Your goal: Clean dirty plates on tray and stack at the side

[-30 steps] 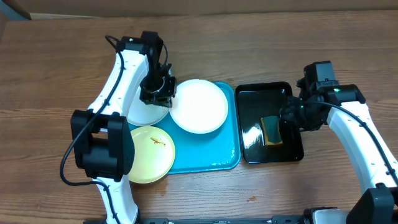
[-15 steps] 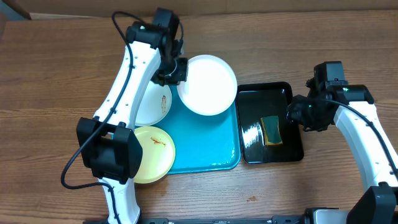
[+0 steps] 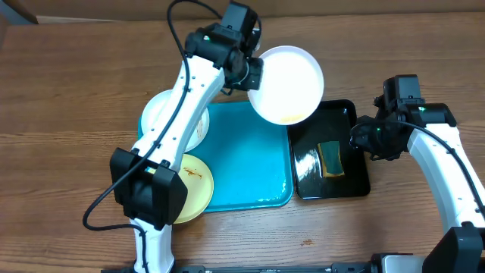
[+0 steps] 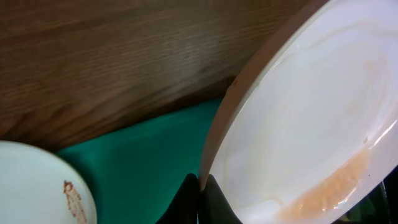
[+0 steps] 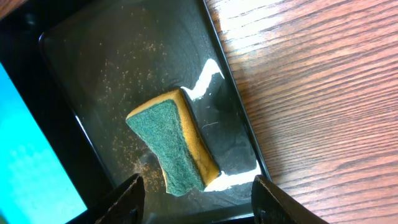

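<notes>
My left gripper [image 3: 251, 74] is shut on the rim of a white plate [image 3: 286, 83] and holds it tilted in the air, over the far right corner of the turquoise tray [image 3: 250, 163] and the black tray's edge. In the left wrist view the fingers [image 4: 200, 186] pinch the plate [image 4: 311, 124], which has an orange smear low down. A second white plate [image 3: 176, 121] with a brown smear lies at the tray's left edge. The pale yellow plate [image 3: 188, 188] lies at the tray's near left corner. My right gripper [image 5: 198, 199] is open above a sponge.
A glossy black tray [image 3: 327, 148] stands right of the turquoise tray and holds a green and yellow sponge [image 3: 330, 158], also in the right wrist view [image 5: 174, 140]. Crumbs lie in the black tray [image 5: 112, 81]. Bare wood table surrounds both trays.
My left gripper has lifted the white plate off the turquoise tray and carried it up and to the right, tilting it. The right arm has barely moved.
</notes>
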You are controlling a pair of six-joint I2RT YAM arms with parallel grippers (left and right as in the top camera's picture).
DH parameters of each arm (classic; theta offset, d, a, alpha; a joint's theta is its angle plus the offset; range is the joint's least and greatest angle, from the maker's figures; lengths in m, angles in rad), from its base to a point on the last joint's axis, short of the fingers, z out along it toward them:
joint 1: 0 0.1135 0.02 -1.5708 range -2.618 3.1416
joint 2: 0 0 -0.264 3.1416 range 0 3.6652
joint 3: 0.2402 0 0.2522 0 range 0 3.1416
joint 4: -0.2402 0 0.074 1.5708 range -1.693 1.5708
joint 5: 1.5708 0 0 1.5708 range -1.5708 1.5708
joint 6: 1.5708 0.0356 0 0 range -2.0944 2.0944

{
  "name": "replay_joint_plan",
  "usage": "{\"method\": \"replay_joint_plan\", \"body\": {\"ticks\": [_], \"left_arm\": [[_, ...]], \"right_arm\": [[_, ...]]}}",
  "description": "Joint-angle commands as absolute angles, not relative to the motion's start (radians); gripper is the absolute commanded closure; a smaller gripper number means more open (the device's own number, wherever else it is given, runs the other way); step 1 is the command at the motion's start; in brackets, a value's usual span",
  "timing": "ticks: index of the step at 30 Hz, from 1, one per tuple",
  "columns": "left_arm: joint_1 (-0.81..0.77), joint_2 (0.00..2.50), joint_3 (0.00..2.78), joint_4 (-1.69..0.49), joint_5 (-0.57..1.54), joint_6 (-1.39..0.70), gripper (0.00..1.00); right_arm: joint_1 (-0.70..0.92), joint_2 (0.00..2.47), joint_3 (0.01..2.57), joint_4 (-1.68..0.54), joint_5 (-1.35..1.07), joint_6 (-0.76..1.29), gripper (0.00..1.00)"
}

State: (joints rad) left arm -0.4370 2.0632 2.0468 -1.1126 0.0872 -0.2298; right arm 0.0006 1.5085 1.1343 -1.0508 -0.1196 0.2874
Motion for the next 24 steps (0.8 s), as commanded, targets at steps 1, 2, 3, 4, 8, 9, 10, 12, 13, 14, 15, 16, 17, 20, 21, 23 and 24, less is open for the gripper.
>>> {"method": "replay_joint_plan", "body": {"ticks": [1,2,3,4,8,9,10,12,13,14,15,16,17,20,21,23,24], "left_arm": [[-0.466,2.074,2.073,-1.076,0.062,-0.243,0.96],[-0.473,2.074,2.073,-1.063,0.051,-0.243,0.96],[-0.48,2.074,2.073,-1.052,0.035,-0.241,0.96],[-0.488,2.074,2.073,-1.039,0.013,-0.239,0.96],[-0.521,2.074,2.073,-1.001,-0.075,-0.217,0.96],[-0.533,2.074,2.073,-0.991,-0.104,-0.207,0.96],[-0.544,2.074,2.073,-0.984,-0.135,-0.201,0.96],[-0.568,2.074,2.073,-0.972,-0.21,-0.191,0.96],[-0.58,2.074,2.073,-0.965,-0.246,-0.183,0.96],[-0.594,2.074,2.073,-0.957,-0.282,-0.178,0.96],[-0.609,2.074,2.073,-0.945,-0.325,-0.177,0.96],[-0.62,2.074,2.073,-0.936,-0.353,-0.17,0.96],[-0.636,2.074,2.073,-0.921,-0.387,-0.158,0.96],[-0.674,2.074,2.073,-0.887,-0.5,-0.152,0.96],[-0.686,2.074,2.073,-0.877,-0.538,-0.144,0.96],[-0.709,2.074,2.073,-0.862,-0.612,-0.123,0.96],[-0.72,2.074,2.073,-0.856,-0.643,-0.113,0.96]], "right_arm": [[-0.003,1.51,1.151,-1.05,-0.094,0.283,0.43],[-0.003,1.51,1.151,-1.05,-0.086,0.284,0.43],[-0.003,1.51,1.151,-1.05,-0.078,0.284,0.43],[-0.003,1.51,1.149,-1.05,-0.068,0.284,0.43],[-0.003,1.51,1.132,-1.033,-0.06,0.284,0.41],[-0.003,1.51,1.125,-1.026,-0.06,0.284,0.4],[-0.003,1.51,1.119,-1.021,-0.06,0.284,0.38],[-0.003,1.512,1.113,-1.019,-0.061,0.284,0.35],[-0.003,1.512,1.112,-1.019,-0.061,0.284,0.35],[-0.003,1.514,1.112,-1.019,-0.061,0.284,0.34],[-0.003,1.515,1.112,-1.019,-0.061,0.284,0.34],[-0.003,1.515,1.112,-1.017,-0.061,0.284,0.33],[-0.003,1.515,1.112,-1.016,-0.061,0.284,0.33],[-0.003,1.515,1.112,-1.016,-0.061,0.284,0.29],[-0.003,1.515,1.112,-1.016,-0.061,0.284,0.28],[-0.003,1.515,1.112,-1.017,-0.061,0.284,0.25],[-0.003,1.515,1.112,-1.017,-0.062,0.284,0.24]]}}
